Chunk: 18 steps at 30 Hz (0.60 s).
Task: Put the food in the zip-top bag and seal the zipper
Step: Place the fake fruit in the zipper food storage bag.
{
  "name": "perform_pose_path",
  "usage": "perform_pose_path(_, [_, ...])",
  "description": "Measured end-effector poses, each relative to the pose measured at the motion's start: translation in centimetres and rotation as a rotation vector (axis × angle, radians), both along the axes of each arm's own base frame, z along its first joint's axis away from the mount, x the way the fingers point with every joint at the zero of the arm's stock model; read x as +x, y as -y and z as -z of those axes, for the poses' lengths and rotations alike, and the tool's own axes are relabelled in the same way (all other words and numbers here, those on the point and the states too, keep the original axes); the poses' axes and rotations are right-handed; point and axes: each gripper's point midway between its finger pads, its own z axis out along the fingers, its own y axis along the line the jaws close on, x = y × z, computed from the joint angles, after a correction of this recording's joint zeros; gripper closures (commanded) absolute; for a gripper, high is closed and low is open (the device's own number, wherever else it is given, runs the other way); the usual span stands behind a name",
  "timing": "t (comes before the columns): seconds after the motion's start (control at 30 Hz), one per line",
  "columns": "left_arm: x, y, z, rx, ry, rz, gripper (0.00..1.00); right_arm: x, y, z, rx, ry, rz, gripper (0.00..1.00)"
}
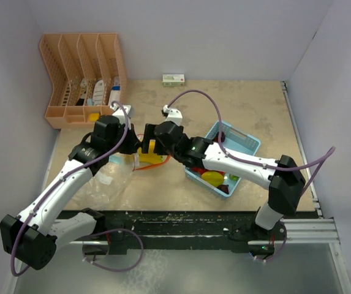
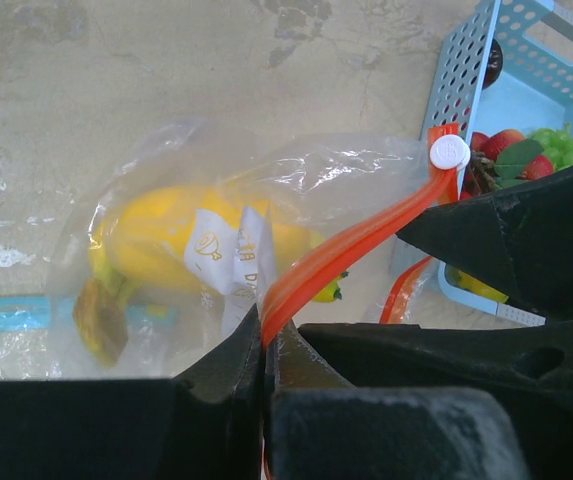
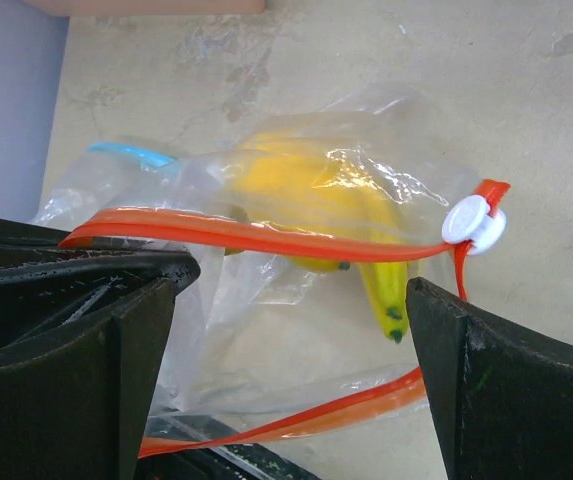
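Bag mouth, both arms on station. The left claw (image 2: 264,335) has its fingers pressed together, clamped on the near end of the orange zipper (image 2: 346,250) of the zip-top bag (image 2: 146,170). From the pinch the strip climbs away and to the claw's right, ending at the white slider (image 2: 449,152).

The right claw (image 3: 291,290) stands with its fingers wide apart and grips nothing. The upper zipper strip crosses the gap between them, and the slider sits beyond and to the right of the right-hand finger's tip (contact cannot be told). A second orange strip sags lower in the gap, so the mouth is parted.

Food: a yellow banana (image 3: 316,190) lies inside the bag, beyond both claws, seen through the clear film. A light-blue piece (image 2: 6,312) shows through the film to the left of the left claw; what it is cannot be told.

The rest of the food sits in the light-blue basket (image 1: 245,142), behind the right claw and alongside its arm. There are a yellow piece (image 1: 212,177) and a red piece (image 1: 227,187) in it. The left wrist view adds a green piece (image 2: 566,150) at the basket's near wall.

Bag and basket both rest on the worktop (image 1: 224,104), and the basket is just beside the bag's slider end. A peach organizer (image 1: 83,76) stands beyond the left claw, well apart.
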Motion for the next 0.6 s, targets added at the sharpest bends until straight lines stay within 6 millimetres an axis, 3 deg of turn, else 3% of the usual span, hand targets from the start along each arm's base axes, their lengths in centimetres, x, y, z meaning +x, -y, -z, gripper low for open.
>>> perform_pose_path(0.17, [-0.1,0.3,-0.1,-0.009,-0.002,0.013,1.0,0.0,0.7,-0.8,0.004,0.016,0.014,0.0])
perform_pose_path(0.3, [-0.2,0.4,-0.1,-0.011,-0.003,0.019,1.0,-0.9,2.3,-3.0,0.038,0.043,0.014,0.01])
perform_pose_path(0.47, [-0.2,0.4,-0.1,-0.011,-0.003,0.019,1.0,-3.0,6.8,-5.6,0.057,0.043,0.059,0.06])
perform_pose_path(0.6, [-0.2,0.4,-0.1,-0.011,-0.003,0.019,1.0,-4.2,11.8,-4.1,-0.01,-0.029,0.141,0.12])
